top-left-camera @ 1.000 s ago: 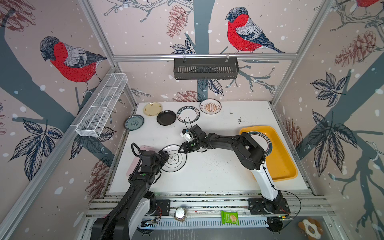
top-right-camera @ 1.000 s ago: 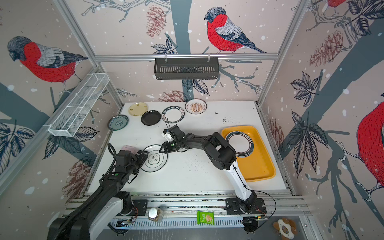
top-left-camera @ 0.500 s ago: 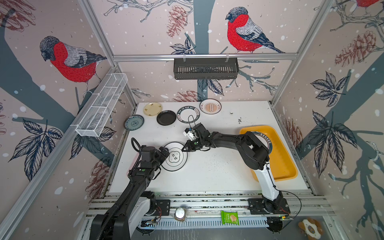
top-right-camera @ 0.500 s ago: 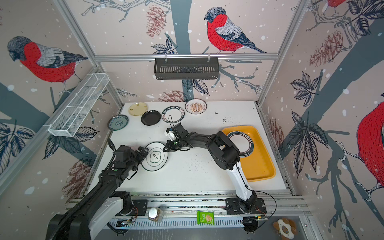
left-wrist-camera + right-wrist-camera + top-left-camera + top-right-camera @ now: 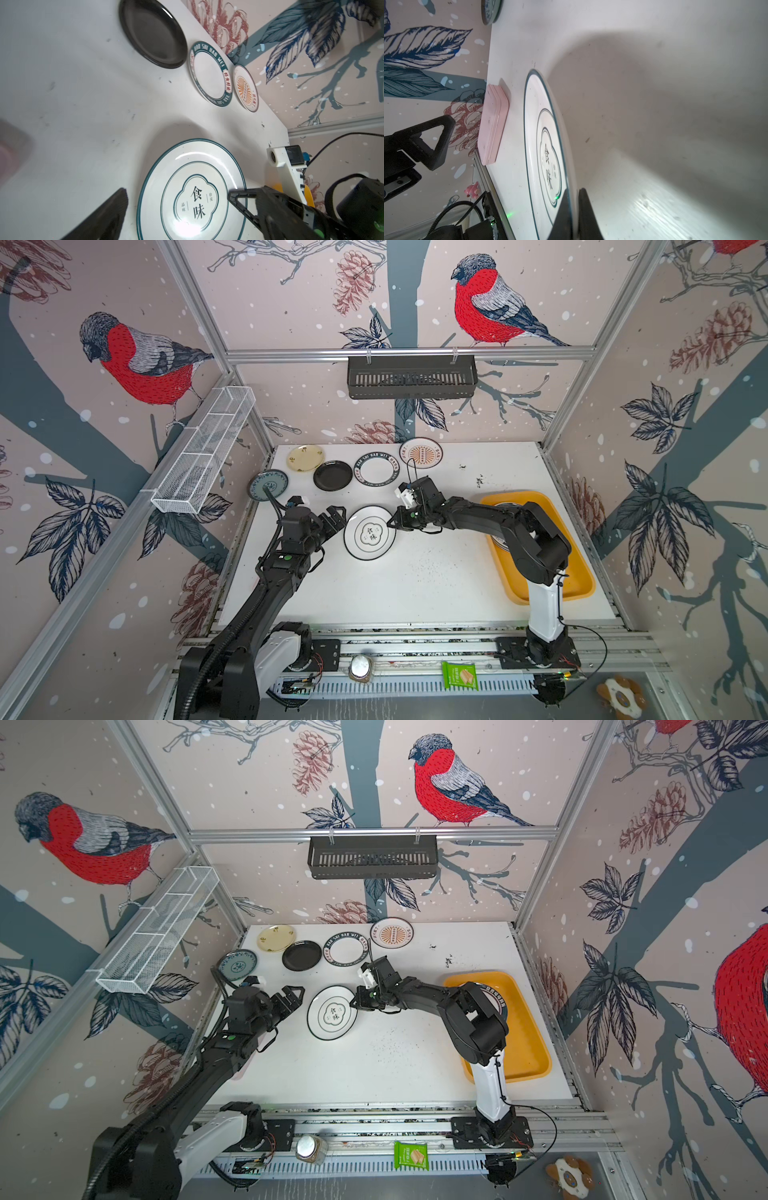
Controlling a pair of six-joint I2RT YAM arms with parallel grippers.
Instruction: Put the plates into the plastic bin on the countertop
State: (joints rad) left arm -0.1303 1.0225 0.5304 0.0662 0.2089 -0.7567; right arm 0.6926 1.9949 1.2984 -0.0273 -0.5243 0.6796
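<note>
Clamped tight on nearest rim of emblem plate [image 5: 370, 533] with right fingers [image 5: 564, 218]; rest of plate out ahead of the tips, over the desk [image 5: 415, 585]. Spread wide and empty at left fingers [image 5: 336, 517], just beside the opposite rim, apparently clear of it. Probably needs hauling back to plastic bin [image 5: 579, 578], well behind right fingers along that arm; round, no long axis to mind.

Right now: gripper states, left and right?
left gripper: open, holding nothing, beside the white emblem plate.
right gripper: shut on that plate's rim.
</note>
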